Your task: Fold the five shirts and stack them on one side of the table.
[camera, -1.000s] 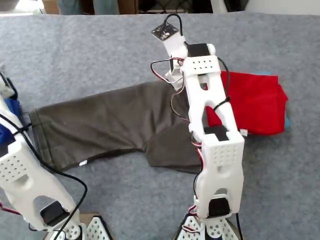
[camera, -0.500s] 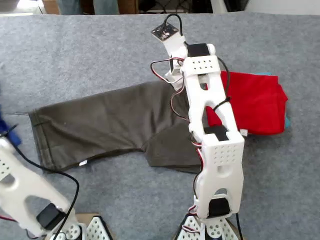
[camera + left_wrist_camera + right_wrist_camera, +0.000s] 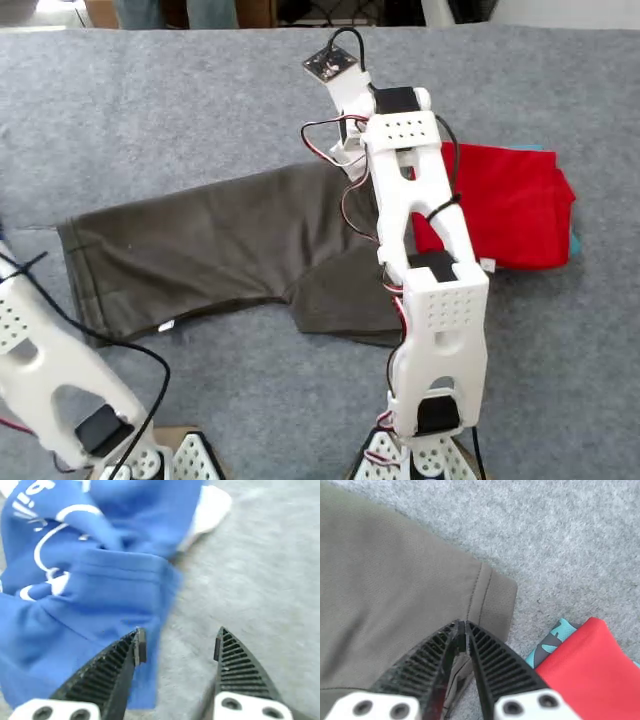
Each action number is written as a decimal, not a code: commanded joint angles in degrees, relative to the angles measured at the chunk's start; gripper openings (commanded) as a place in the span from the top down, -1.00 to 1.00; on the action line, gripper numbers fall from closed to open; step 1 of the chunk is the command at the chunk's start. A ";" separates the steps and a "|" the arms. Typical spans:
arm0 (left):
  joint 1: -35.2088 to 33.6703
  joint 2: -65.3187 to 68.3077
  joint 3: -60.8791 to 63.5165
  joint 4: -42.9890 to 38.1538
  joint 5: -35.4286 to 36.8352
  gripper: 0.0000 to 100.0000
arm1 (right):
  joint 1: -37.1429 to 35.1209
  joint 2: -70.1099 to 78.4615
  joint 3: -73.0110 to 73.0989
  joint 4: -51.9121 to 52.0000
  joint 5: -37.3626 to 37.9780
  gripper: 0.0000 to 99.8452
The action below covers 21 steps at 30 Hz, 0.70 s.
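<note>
High view
Olive shirt: the olive shirt (image 3: 220,250) lies spread and partly unfolded in the middle of the grey table cover (image 3: 150,100), with one sleeve reaching the right arm.
Stack: the red shirt (image 3: 515,205) lies folded just off the olive shirt's sleeve side. A teal shirt (image 3: 573,240) peeks out beneath it.
Arms: the right arm (image 3: 420,190) stretches over the olive shirt's sleeve end. The left arm (image 3: 45,360) stands off the olive shirt's hem end.
Room: a strip of floor and wooden furniture shows past the cover's far edge.

Left wrist view
Left gripper: the left gripper (image 3: 177,642) is spread wide and holds nothing. One finger is above a crumpled blue shirt (image 3: 90,580), the other above bare cover.
White cloth: a white cloth (image 3: 210,505) shows under the blue shirt. Where these lie from the olive shirt cannot be told.

Right wrist view
Right gripper: the right gripper (image 3: 465,630) is closed tip to tip on the olive shirt, near the sleeve hem. Whether it pinches cloth cannot be told.

Progress
Done: two shirts look folded and stacked.
Left: the olive shirt is mid-fold, and the blue shirt and probably the white cloth are unfolded.
</note>
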 commanded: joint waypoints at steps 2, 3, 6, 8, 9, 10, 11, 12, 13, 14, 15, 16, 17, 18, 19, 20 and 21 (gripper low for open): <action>3.47 -1.32 -19.21 5.98 -1.67 0.51 | 0.70 -1.10 -2.24 1.58 0.53 0.97; 3.65 -1.41 -20.44 5.98 -1.85 0.51 | 0.70 -1.19 -2.24 1.85 0.53 0.97; 4.44 -4.48 -18.68 6.07 -1.93 0.51 | 0.70 -2.07 -2.07 2.55 0.53 0.97; 4.62 -7.30 -13.58 6.07 -1.85 0.52 | 0.70 -3.12 -1.80 2.81 0.53 0.97; 4.79 -8.97 -10.95 6.07 -1.85 0.52 | 0.70 -3.74 -1.80 3.08 0.53 0.97; 4.79 -11.16 -8.31 6.07 -1.85 0.52 | 0.70 -4.26 -1.80 3.25 0.53 0.97; 4.97 -13.63 -5.41 6.07 -1.85 0.52 | 0.70 -4.79 -1.80 3.34 0.53 0.97; 5.05 -16.18 -1.98 6.07 -1.67 0.52 | 0.70 -5.23 -1.71 3.34 0.53 0.97; 5.23 -19.08 2.42 6.07 -1.58 0.52 | 0.70 -5.58 -1.71 3.34 0.53 0.97; 5.85 -22.33 7.34 6.07 -1.58 0.52 | 0.70 -5.76 -1.71 3.34 0.53 0.97; 6.46 -26.02 12.97 6.07 -1.76 0.52 | 0.70 -5.93 -1.71 3.34 0.53 0.97; 7.08 -30.07 18.95 6.07 -1.76 0.52 | 0.70 -6.02 -1.71 3.34 0.53 0.97; 7.78 -34.20 25.36 5.98 -1.85 0.52 | 0.70 -6.02 -1.71 3.34 0.53 0.97; 8.66 -38.42 31.96 5.71 -1.67 0.52 | 0.70 -6.11 -1.71 3.34 0.53 0.97; 9.36 -41.93 37.85 5.19 -1.58 0.52 | 0.70 -6.11 -1.71 3.43 0.53 0.97; 9.98 -45.36 44.26 3.43 -1.49 0.52 | 0.70 -6.20 -1.71 3.43 0.53 0.97; 10.33 -48.70 50.59 0.88 -1.49 0.52 | 0.70 -6.20 -1.71 3.43 0.53 0.97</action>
